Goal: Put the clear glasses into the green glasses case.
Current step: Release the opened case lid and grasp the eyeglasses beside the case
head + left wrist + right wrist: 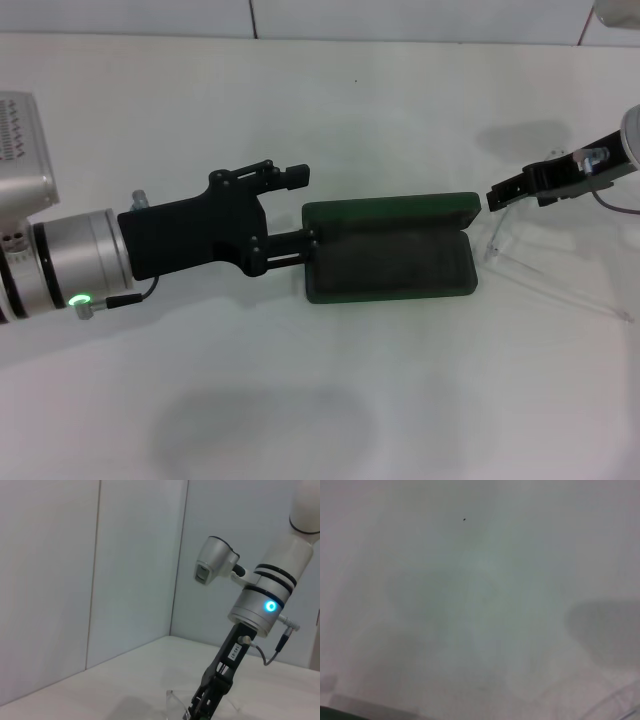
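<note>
Centrally, the left gripper (300, 208) spreads its jaws wide at the left end of one green glasses case (391, 247), lying open on the white counter (320, 400). At right, the right gripper (495, 196) is at one pair of clear glasses (520, 255), just beside the case; no lettering is legible.

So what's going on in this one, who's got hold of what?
The green glasses case lies open on the white table. The left gripper has a lower finger above the case's left end, not touching it; its upper finger sits well apart. The right gripper is at the case's right end, right at the clear glasses, which rest on the table beside the case. Whether it grips them is unclear. The glasses are not yet in the case.
</note>
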`<control>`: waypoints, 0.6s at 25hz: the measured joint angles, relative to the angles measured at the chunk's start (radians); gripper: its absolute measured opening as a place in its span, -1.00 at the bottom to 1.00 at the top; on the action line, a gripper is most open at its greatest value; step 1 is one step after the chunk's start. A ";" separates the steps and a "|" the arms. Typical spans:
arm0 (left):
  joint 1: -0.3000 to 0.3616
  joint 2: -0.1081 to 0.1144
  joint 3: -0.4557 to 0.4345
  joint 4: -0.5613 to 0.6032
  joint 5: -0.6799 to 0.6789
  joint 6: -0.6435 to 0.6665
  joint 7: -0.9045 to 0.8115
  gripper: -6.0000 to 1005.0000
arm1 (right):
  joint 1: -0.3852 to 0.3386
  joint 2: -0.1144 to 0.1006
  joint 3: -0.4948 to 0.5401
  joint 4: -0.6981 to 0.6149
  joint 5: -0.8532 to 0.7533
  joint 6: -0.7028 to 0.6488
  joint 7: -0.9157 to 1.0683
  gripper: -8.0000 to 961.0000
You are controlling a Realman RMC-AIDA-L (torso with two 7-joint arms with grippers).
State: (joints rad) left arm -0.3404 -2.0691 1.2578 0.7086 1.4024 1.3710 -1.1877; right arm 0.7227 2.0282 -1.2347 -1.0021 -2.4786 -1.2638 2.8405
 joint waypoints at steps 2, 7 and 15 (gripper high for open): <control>0.000 0.000 0.000 0.000 0.003 -0.001 0.001 0.54 | 0.002 0.000 0.000 0.009 0.006 0.007 0.000 0.57; 0.000 0.001 0.000 0.000 0.004 -0.001 0.001 0.54 | 0.004 -0.003 0.000 0.020 0.022 0.024 0.000 0.56; -0.001 0.002 0.000 0.000 0.004 -0.001 0.005 0.54 | 0.007 -0.006 -0.001 0.021 0.017 0.016 0.000 0.56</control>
State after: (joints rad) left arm -0.3417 -2.0669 1.2578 0.7086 1.4068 1.3704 -1.1832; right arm 0.7293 2.0223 -1.2359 -0.9816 -2.4619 -1.2476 2.8407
